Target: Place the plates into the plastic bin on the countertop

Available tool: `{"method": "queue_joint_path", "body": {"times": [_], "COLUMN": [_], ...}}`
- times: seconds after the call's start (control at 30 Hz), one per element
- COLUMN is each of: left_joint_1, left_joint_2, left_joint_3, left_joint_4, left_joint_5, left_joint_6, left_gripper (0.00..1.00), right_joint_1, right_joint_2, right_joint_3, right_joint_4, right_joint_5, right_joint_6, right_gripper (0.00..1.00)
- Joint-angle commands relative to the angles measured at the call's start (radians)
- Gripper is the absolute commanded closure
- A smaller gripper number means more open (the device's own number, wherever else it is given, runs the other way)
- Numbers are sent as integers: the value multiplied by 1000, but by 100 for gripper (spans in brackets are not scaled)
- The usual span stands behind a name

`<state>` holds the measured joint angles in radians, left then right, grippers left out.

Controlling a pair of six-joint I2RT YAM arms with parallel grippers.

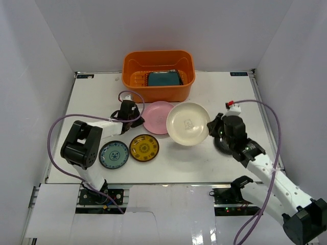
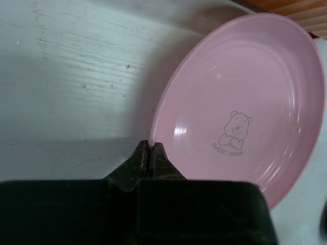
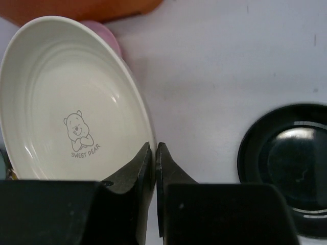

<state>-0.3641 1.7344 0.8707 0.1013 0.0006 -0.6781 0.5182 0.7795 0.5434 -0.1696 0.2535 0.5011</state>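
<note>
The orange plastic bin [image 1: 158, 76] stands at the back of the white countertop [image 1: 92, 97], with a teal square plate [image 1: 164, 78] in it. My left gripper [image 1: 134, 115] is shut on the left rim of the pink plate [image 1: 157, 117]; in the left wrist view the pink plate [image 2: 240, 102] is pinched between the jaws [image 2: 149, 146]. My right gripper [image 1: 211, 125] is shut on the right rim of the cream plate [image 1: 187, 123], which is tilted up and overlaps the pink one; it also shows in the right wrist view [image 3: 66, 102]. No dark floral plate shows.
A black round plate [image 1: 223, 147] lies under my right wrist and also shows in the right wrist view [image 3: 291, 168]. A small teal-patterned plate [image 1: 114, 154] and an amber-patterned plate [image 1: 144, 148] lie near the front left. White walls surround the countertop.
</note>
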Motion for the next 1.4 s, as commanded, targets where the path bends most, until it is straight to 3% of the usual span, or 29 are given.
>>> {"method": "queue_joint_path", "body": {"times": [0.0,0.1,0.33,0.53,0.67,0.7,0.83,0.93,0.97,1.07,1.1,1.27,1.37], "left_joint_1": [-6,-6,-16,-13,-13,-12,-10,-9,-7,8,16,40,51], "left_joint_2": [-126,-318,-728,-805,-734,-675,-447,-254,-204,-2,52,345,433], "left_joint_3": [-38,-81,-119,68,224,287,482,631,666,824,867,1131,1249], "left_joint_4": [23,-18,-233,-394,-411,-404,-384,-370,-368,-380,-393,-477,-500], "left_joint_5": [-22,-22,-27,-106,-174,-183,-162,-159,-162,-143,-148,-117,-119], "left_joint_6": [-6,-15,6,64,104,113,132,150,155,158,157,143,140], "left_gripper": [100,100,100,100,100,100,100,100,100,100,100,100,100], "right_joint_1": [0,-7,-27,-40,-61,-66,-102,-167,-181,-234,-245,-302,-340], "right_joint_2": [96,284,930,1391,1546,1563,1493,1293,1235,973,843,462,215], "right_joint_3": [257,479,1116,1635,1793,1787,1675,1439,1288,1060,905,419,144], "right_joint_4": [50,133,122,38,25,38,53,135,204,264,286,248,216], "right_joint_5": [66,76,15,-31,-69,-79,-178,-236,-244,-280,-273,-166,-125], "right_joint_6": [-68,-96,-163,-173,-153,-148,-105,-70,-65,-58,-59,-65,-46], "right_gripper": [92,92,92,92,92,92,31,29,29,31,33,49,49]}}
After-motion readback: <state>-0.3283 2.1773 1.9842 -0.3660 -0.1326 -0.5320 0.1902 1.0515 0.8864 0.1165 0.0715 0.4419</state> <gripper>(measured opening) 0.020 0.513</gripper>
